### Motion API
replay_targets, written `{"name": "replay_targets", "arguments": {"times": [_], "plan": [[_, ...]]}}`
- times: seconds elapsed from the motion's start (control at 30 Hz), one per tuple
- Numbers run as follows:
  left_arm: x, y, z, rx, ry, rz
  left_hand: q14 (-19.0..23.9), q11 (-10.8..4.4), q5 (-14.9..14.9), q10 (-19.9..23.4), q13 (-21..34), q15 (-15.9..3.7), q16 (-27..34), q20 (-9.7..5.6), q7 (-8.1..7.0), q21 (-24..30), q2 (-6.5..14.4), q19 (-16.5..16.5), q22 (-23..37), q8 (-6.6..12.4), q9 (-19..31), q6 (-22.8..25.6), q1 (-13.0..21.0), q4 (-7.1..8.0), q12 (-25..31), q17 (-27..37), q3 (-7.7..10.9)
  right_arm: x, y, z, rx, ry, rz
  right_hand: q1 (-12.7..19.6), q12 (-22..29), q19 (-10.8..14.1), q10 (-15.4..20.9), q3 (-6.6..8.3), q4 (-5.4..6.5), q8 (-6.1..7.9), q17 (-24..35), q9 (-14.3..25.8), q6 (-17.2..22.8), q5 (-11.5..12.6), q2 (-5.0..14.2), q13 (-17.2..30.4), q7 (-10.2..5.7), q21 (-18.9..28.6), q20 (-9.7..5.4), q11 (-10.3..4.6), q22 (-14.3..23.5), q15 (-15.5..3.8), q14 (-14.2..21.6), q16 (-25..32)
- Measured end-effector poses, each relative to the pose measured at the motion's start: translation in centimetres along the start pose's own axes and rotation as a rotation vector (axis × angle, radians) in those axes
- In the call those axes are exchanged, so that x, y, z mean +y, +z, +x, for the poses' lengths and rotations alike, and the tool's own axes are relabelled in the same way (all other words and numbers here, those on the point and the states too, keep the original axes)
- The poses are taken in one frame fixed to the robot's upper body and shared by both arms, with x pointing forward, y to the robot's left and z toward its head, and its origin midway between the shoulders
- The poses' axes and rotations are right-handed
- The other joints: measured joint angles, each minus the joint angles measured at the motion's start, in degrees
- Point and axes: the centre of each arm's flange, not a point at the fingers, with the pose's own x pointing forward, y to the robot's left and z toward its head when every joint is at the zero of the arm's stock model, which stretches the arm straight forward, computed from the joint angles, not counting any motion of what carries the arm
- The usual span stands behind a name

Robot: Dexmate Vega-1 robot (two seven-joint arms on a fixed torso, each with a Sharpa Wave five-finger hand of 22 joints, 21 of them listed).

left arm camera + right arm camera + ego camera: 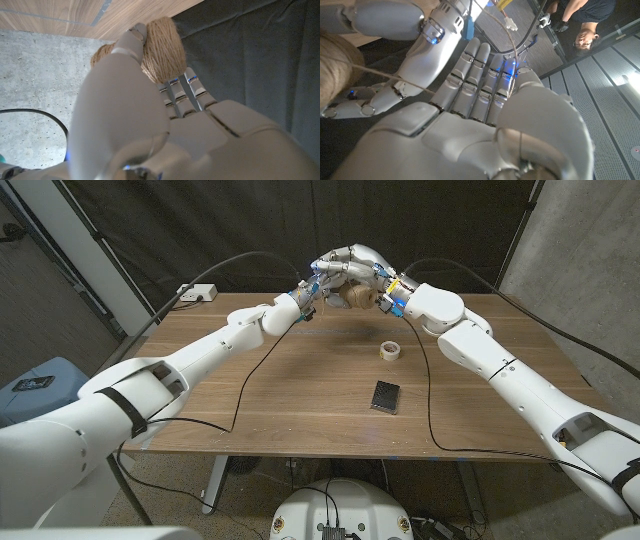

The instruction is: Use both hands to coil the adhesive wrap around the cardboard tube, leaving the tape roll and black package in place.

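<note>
Both hands meet above the far edge of the tabletop [300, 390], well clear of the wood, so the work can turn freely in the air. The left hand [335, 272] grips the tube [357, 297], which is already thick with tan, twine-like wrap; in the left wrist view its fingers [131, 37] curl over the wound bundle [160, 47], apparently to steady it as a spindle. The right hand [385, 288] sits just beside the tube on the other side. In the right wrist view a thin strand [385, 75] runs taut from the bundle at the picture's edge across toward the right hand [480, 100], whose fingers lie close together and extended; whether they actually pinch the strand cannot be told. A taut line suggests tension is being kept so each turn seats tightly.

The tape roll [390, 351] lies on the tabletop near its middle, toward the right edge, and the black package [385, 395] lies nearer the front edge, just apart from the roll. Both are well below and apart from the hands, in keeping with the instruction to leave them alone. Coiling appears well advanced.
</note>
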Motion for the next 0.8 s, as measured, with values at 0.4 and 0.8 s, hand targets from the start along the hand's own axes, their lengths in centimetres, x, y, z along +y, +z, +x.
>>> {"name": "replay_targets", "arguments": {"times": [0.4,0.8], "plan": [[-0.3,0.3,-0.1,-0.015,-0.014,-0.010,0.0,0.00,0.0,0.0,-0.1,0.01,0.0,0.00,-0.20,0.4,0.0,0.0,-0.3,-0.16,0.0,0.2,0.0,0.00,-0.1,0.0,0.00,-1.1,-0.2,0.1,0.005,-0.019,-0.025,0.3,0.0,0.1,0.0,0.00,0.00,-0.24,0.0,0.0,0.0,0.0,0.31,0.3,0.00,0.0,-0.07,0.00,0.0,-0.23,0.2,0.0],[-0.6,0.4,-0.3,-0.032,-0.035,-0.022,0.0,0.00,0.0,0.0,-0.2,0.01,0.0,0.00,-0.19,0.4,0.0,0.0,-0.3,-0.03,0.0,0.2,0.0,0.00,-0.3,0.0,0.00,-2.5,-0.4,0.2,0.012,-0.039,-0.054,0.3,-0.2,0.1,0.2,0.02,-0.02,-0.24,-0.2,0.0,0.2,0.0,0.31,0.3,-0.21,0.0,-0.07,-0.23,0.0,-0.22,0.2,0.0]]}}
